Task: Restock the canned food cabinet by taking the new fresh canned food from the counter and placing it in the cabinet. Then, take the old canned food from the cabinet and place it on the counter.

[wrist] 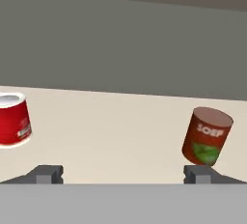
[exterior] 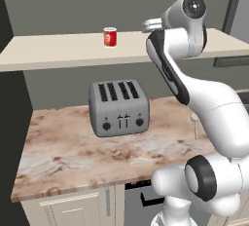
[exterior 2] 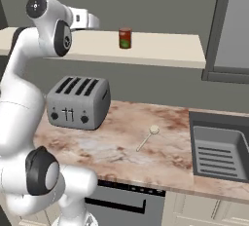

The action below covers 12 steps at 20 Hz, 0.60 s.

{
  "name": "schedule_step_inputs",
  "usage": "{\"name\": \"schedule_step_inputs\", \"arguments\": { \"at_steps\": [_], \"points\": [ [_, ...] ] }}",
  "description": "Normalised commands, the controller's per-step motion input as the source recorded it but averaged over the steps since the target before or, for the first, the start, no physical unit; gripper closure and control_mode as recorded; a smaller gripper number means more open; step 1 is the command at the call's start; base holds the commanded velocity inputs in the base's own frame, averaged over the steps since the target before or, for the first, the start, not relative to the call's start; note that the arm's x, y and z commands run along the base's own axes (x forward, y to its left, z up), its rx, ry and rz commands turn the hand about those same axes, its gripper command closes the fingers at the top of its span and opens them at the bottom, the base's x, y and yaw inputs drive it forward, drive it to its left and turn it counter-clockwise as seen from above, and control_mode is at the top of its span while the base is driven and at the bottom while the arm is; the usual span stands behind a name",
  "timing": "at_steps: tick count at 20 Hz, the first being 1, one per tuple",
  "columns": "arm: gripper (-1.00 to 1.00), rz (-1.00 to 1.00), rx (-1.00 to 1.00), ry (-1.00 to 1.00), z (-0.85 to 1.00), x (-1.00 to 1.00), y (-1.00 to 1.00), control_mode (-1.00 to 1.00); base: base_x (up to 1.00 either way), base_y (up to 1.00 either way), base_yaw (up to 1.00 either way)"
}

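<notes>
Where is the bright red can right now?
The bright red-orange can stands on the open shelf board, above the toaster, left of the darker green-marked can.

Two cans are standing on the cabinet shelf: one old canned food, bright red-orange with a white rim, and one new fresh canned food, dark red-brown with a green patch on its label. In each base view one can is showing on the shelf.

One toaster is sitting on the counter, and it is showing four slots on top and two round knobs on its front. One long pale spoon is lying on the counter. One sink is sitting at the counter's end in the right base view.
</notes>
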Motion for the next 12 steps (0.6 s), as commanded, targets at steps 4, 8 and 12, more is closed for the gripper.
{"name": "schedule_step_inputs", "arguments": {
  "at_steps": [4, 8, 12],
  "points": [
    [-1.0, 0.12, 0.09, 0.0, 0.0, -0.04, 1.0, -1.0, 0.0, 0.0, 0.0],
    [-1.0, 0.1, 0.11, 0.02, 0.0, 0.04, 0.99, -1.0, 0.0, 0.0, 0.0],
    [-1.0, 0.04, 0.04, 0.09, 0.0, 0.29, 0.77, -1.0, 0.0, 0.0, 0.0]
  ]
}}
